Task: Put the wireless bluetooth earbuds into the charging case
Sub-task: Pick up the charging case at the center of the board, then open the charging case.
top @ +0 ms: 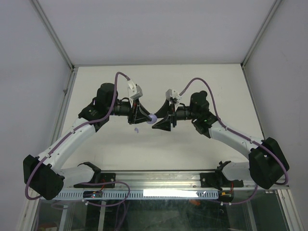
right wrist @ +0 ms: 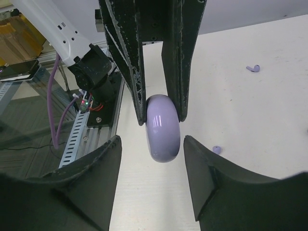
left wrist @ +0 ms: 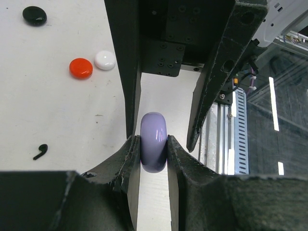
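Left wrist view: lilac case pinched edge-on, partner jaws waiting around it

- Left gripper [left wrist: 153, 150]: nearly closed, its pads pressed on the two flat faces of the lilac case [left wrist: 153, 134]. The case stands on edge in mid-air between the arms, above the table [left wrist: 57, 110]. I read this as a presenting hold: the rim and seam are left free for the other arm.
- Right gripper [right wrist: 151, 144]: about half open, with one finger on each side of the case. In its own wrist view I see a gap on both sides, so it holds nothing. My judgement is that it is lined up either to take the case or to work the lid. I cannot tell from here whether the lid is shut.
- Earbuds, none in the case yet: one lilac earbud [right wrist: 253, 68] lies on the table, well off from the grippers, and a second lilac bud [right wrist: 216, 149] lies nearer, below the case. A black earbud [left wrist: 40, 151] lies by itself to the side.
- Farther out are the black case [left wrist: 34, 16], the red case [left wrist: 81, 68] and the white case [left wrist: 104, 60], the last two just beside each other.
- Risk, as I judge it: the shell is glossy and rounded, so an off-centre squeeze from the right could twist it out of the left pads.
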